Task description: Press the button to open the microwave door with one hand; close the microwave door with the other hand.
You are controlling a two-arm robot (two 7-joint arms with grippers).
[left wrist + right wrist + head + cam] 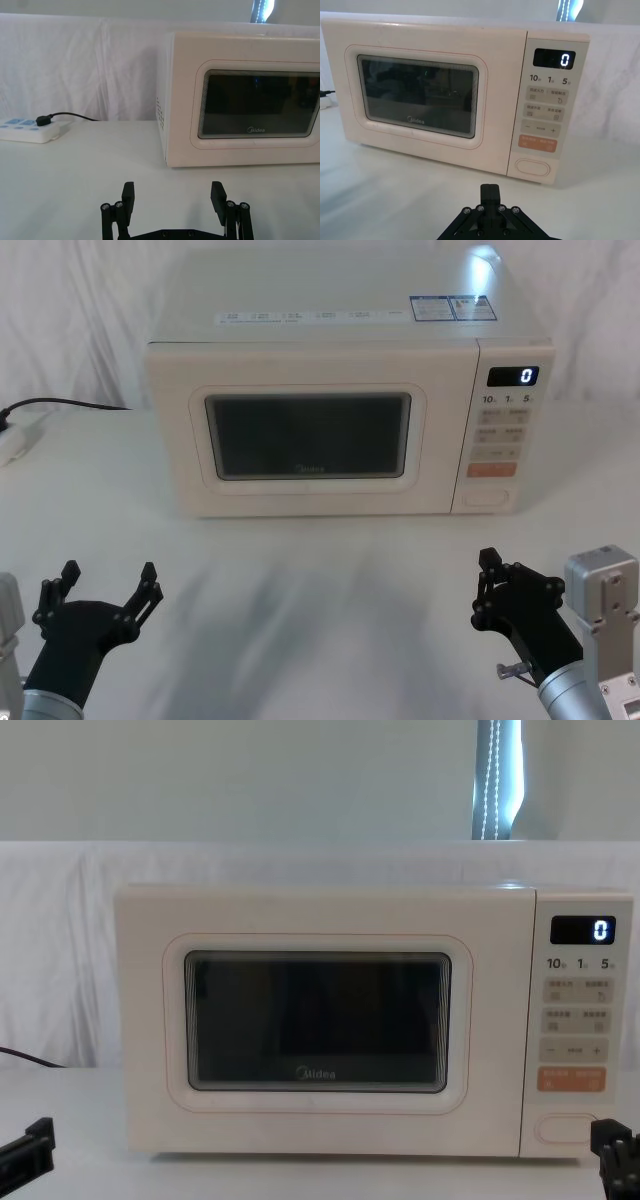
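The cream-white microwave stands at the back middle of the table, its display reading "0". The microwave door is closed, flush with the front, and also faces the wrist cameras. The oval button sits at the bottom of the control panel, under the orange key. My right gripper is shut and empty, hovering low in front of the panel, well short of the button. Near the table's front left, my left gripper is open and empty.
A white power strip with a black plug and cable lies at the far left of the table. White cloth covers the table and the wall behind. Open table lies between the grippers and the microwave.
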